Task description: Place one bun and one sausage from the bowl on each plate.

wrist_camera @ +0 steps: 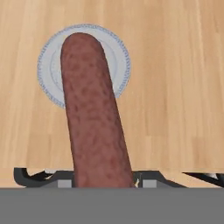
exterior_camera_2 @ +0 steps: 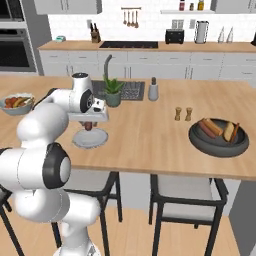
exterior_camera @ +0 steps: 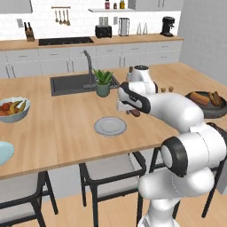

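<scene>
The gripper [exterior_camera: 133, 111] is clamped on a brown sausage [wrist_camera: 92, 113], which hangs above the counter [exterior_camera: 66, 128] close to the near plate [exterior_camera: 110, 126]. In the hand view its far end lies over that plate. I think it is best to go lower first, then release gently so it does not roll away. The bowl [exterior_camera_2: 218, 136] stays well apart.

Mottled red-brown sausage [wrist_camera: 94, 113], pale grey-blue plate [wrist_camera: 121, 57] with speckled rim, light wood-grain counter [wrist_camera: 175, 87]
</scene>
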